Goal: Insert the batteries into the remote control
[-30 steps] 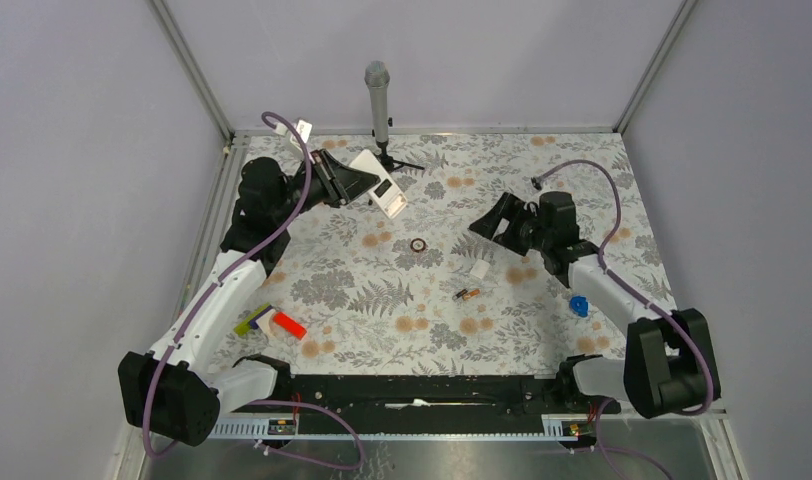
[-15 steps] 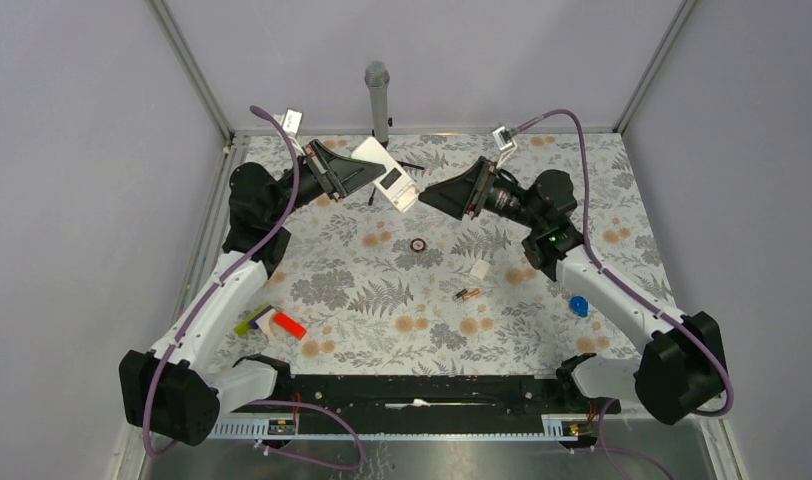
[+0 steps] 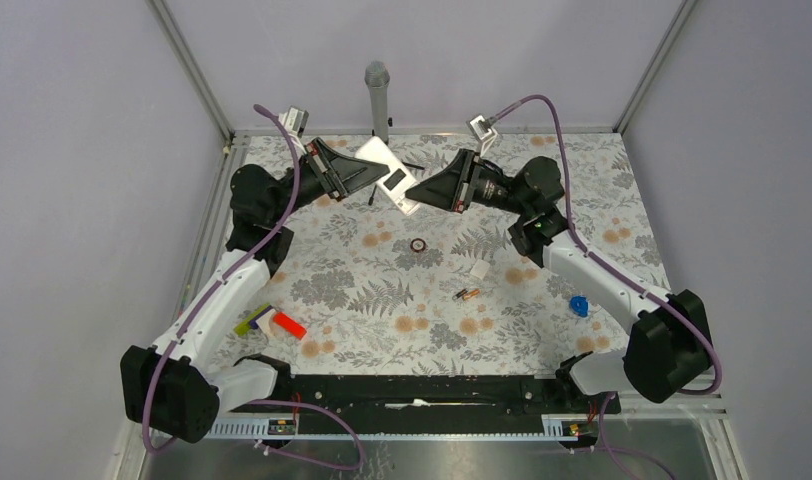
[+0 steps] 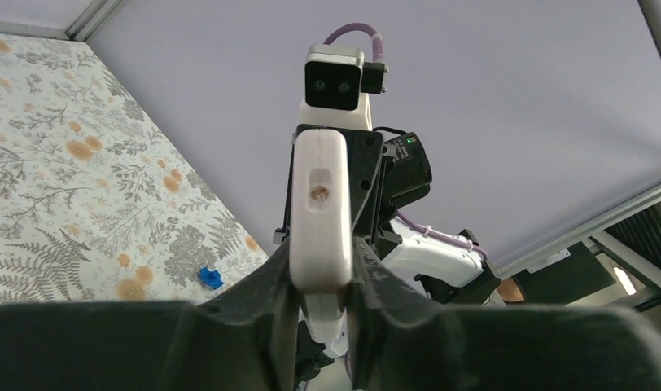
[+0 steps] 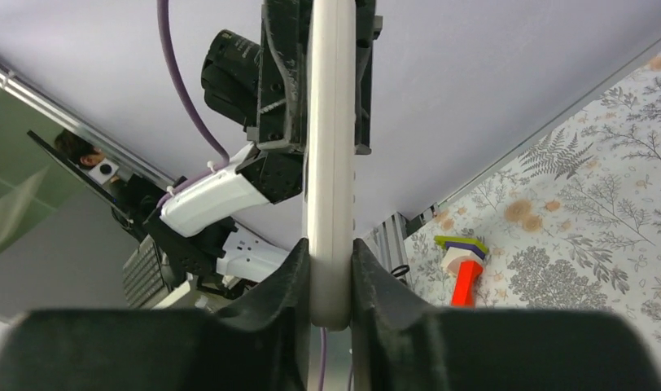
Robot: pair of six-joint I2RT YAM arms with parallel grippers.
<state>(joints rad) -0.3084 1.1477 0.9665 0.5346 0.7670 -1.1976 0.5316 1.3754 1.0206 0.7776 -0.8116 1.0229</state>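
Both arms have the remote control up in the air over the far side of the table, one at each end. The left gripper is easing its hold on one end. The right gripper has its pads against both flat faces of the other end, so I judge it a grip too.

This looks like a handover or a re-grip. To do it well, one arm should hold firm until the other is truly seated. Neither should pull or twist while both are clamped, or the slim body will skew. The white back should end up facing upward and within reach, set down flat if possible.

As for the battery bay, a dark rectangular recess shows in the white face from above. I take it for the open bay, and nothing copper shows in it. The batteries lie on the table right of centre, well apart from the remote. A small white piece just beyond them may be the cover, though I cannot tell.
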